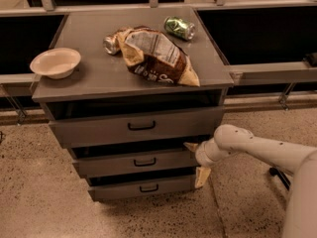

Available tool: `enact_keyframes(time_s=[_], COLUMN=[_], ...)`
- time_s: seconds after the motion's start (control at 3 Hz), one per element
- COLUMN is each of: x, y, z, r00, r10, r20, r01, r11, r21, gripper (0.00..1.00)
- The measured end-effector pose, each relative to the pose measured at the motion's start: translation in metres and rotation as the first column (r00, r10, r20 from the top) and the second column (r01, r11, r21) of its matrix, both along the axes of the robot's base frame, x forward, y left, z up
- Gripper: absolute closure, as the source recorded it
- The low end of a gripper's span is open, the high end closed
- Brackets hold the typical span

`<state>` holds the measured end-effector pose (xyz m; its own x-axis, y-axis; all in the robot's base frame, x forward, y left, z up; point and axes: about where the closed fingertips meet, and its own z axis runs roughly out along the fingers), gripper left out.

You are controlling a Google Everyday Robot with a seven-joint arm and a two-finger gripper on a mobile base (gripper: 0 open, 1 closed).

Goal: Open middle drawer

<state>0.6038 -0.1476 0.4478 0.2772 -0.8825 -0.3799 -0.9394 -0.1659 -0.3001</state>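
Note:
The grey cabinet has three drawers. The middle drawer (136, 163) has a small black bar handle (144, 162), and a dark gap shows above its front. My gripper (196, 161) is at the right end of the middle drawer's front. One tan finger (190, 146) is at the front's top edge and the other is below its bottom edge, so they stand apart around that end. The white arm (257, 150) comes in from the right.
The top drawer (138, 127) and the bottom drawer (143, 188) lie above and below the middle one. On the cabinet top (94, 73) are a white bowl (55, 62), a chip bag (158, 56) and two cans (179, 27). Dark shelving flanks the cabinet, and speckled floor lies in front.

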Motion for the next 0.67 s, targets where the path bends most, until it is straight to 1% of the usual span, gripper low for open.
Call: enact_keyframes(time_s=[0.33,0.67], x=[0.0079,0.0071], y=[0.0061,0.0096], z=[-0.0174,-0.0199], r00=[0.9995,0.9986], r10=[0.001,0.011], r20=[-0.030,-0.052], r01=[-0.001,-0.012], r11=[1.000,1.000], r21=[-0.019,-0.028], gripper=[0.16,0.34])
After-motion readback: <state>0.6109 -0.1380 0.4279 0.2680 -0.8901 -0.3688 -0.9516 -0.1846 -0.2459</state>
